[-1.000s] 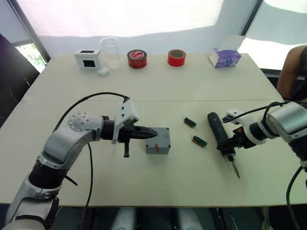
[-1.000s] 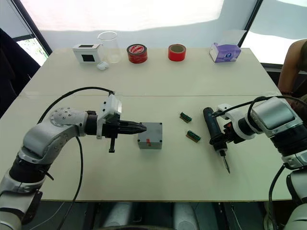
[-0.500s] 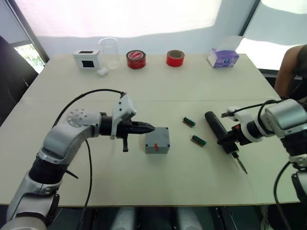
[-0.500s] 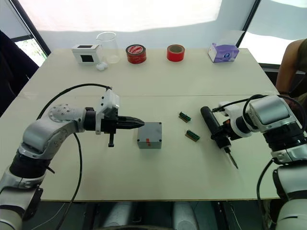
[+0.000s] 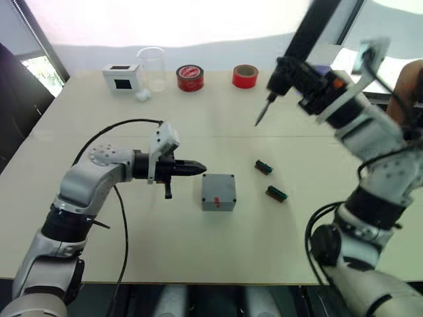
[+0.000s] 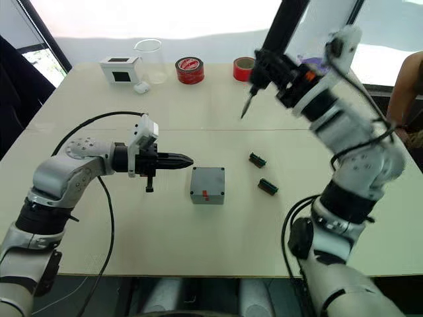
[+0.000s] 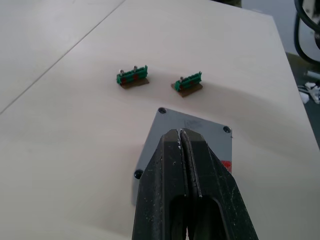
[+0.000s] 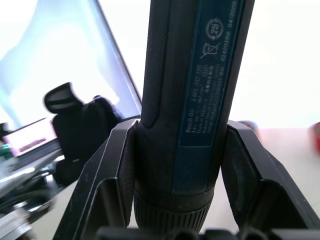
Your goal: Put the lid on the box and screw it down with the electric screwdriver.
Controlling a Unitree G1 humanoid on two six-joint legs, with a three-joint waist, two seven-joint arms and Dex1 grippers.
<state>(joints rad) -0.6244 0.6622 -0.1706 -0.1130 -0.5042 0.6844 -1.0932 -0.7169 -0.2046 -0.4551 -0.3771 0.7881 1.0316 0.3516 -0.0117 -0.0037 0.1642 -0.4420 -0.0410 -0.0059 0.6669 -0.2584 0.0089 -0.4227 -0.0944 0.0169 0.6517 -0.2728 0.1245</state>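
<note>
**A:** Nearest to me, what does my left gripper (image 5: pixel 198 169) show, and why is it held there?

**B:** Its fingers (image 7: pixel 184 150) are pressed together, holding nothing, with the tips well above the table (image 5: pixel 198 251) just beside the box (image 5: pixel 219 192) on its left. I judge it is parked there to steady the box, or it is simply clear of the lid.

**A:** Where is the lid?

**B:** The lid (image 7: pixel 192 131) already sits on the box, flat face up, with dark screw holes at the corners I can see. A red mark shows on the lid's top, by its near edge. Whether any screw is seated, I cannot tell.

**A:** And my right gripper (image 8: pixel 175 150)?

**B:** It is clamped around the electric screwdriver (image 5: pixel 297 49), raised high above the far half of the table, with the bit (image 5: pixel 262 112) pointing down and toward the robot's left. I judge it is raised for carrying across toward a corner hole.

**A:** What lies around, and what obstructs?

**B:** Two green terminal blocks (image 5: pixel 264 167) (image 5: pixel 276 193) lie near the box on its right, under the likely descent path. Farther back stand a white box with a black screen (image 5: pixel 120 76), a clear beaker (image 5: pixel 151 68), and two red tape rolls (image 5: pixel 190 78) (image 5: pixel 245 76). A person's arm (image 5: pixel 404 89) shows at the right edge.
</note>
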